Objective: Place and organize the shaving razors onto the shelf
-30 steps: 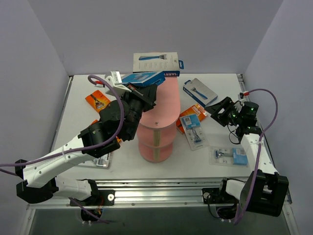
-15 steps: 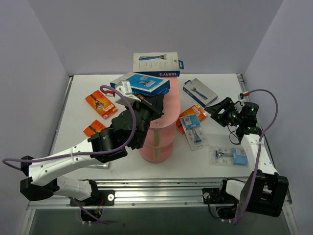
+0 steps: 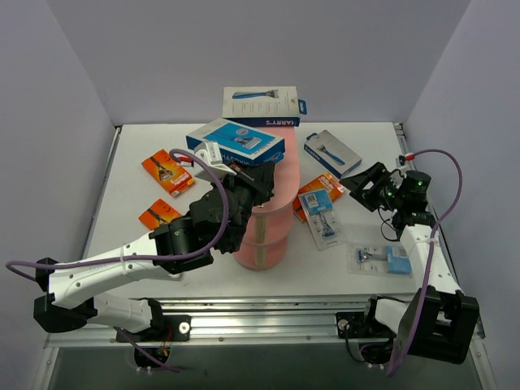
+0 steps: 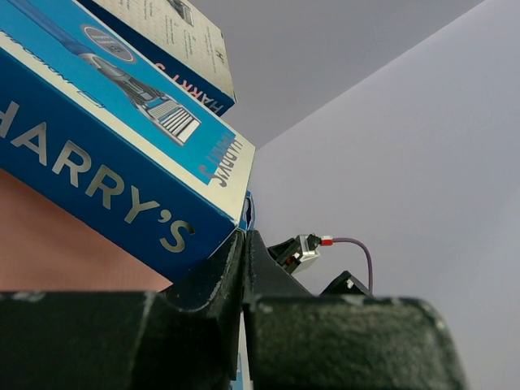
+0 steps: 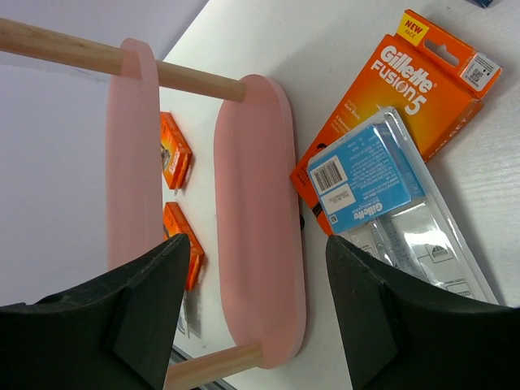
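Blue Harry's box [image 3: 236, 140] lies atop shelf [image 3: 280, 187]; my left tool [image 4: 245, 240] pinches its corner. At shelf's three o'clock, my right tool [image 3: 367, 182] gapes apart.

This is a robot lab, set up like a small test booth. A flat white table [image 3: 374, 142] is boxed in by plain pale grey walls [image 3: 244, 49] at the back and on both sides. Two white and black robot arms, the left arm [image 3: 97, 272] and the right arm [image 3: 424, 248], are bolted to a shiny metal rail [image 3: 268, 313] at the near edge of the table. Thin purple wires [image 3: 443, 158] loop off the arms. Shop packs, like a flat orange razor pack [image 3: 166, 172], lie loose around a pink stand with round tiers [image 3: 268, 248].
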{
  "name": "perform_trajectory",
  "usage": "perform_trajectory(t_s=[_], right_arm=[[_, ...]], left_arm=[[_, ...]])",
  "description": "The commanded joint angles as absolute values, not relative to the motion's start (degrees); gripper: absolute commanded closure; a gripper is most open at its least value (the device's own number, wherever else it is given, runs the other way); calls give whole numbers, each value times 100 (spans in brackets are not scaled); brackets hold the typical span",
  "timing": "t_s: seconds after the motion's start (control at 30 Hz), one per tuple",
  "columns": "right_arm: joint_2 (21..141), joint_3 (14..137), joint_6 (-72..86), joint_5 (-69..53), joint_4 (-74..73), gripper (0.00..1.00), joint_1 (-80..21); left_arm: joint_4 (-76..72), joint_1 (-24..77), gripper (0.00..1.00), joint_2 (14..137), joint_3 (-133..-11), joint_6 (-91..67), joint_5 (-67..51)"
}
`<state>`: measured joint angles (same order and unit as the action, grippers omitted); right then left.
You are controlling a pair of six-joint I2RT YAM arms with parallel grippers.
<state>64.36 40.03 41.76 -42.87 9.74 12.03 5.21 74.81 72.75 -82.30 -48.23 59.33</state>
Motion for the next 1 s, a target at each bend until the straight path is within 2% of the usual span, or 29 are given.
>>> perform_trajectory(t_s=[0.0,0.53,0.6,0.83,0.97], right_arm=[[6223,4008,4175,-4456,1046,37,1248],[6223,3981,4219,-4491,1063,36,1248],[6240,3990,4228,-4491,1072,36,1248],[6249,4052,4254,-4491,1037,36,1257],[6240,4236,4210,-4474,879,36,1274]], left_arm=[[97,7576,91,7110,-8200,-4878,5704],[-18,7682,55,6838,-7814,-5229,5590],[-9,7682,41,6803,-7761,-5264,5546],[-9,7682,39,6891,-7883,-5160,5256],[35,7690,37,6943,-8182,-4589,5072]])
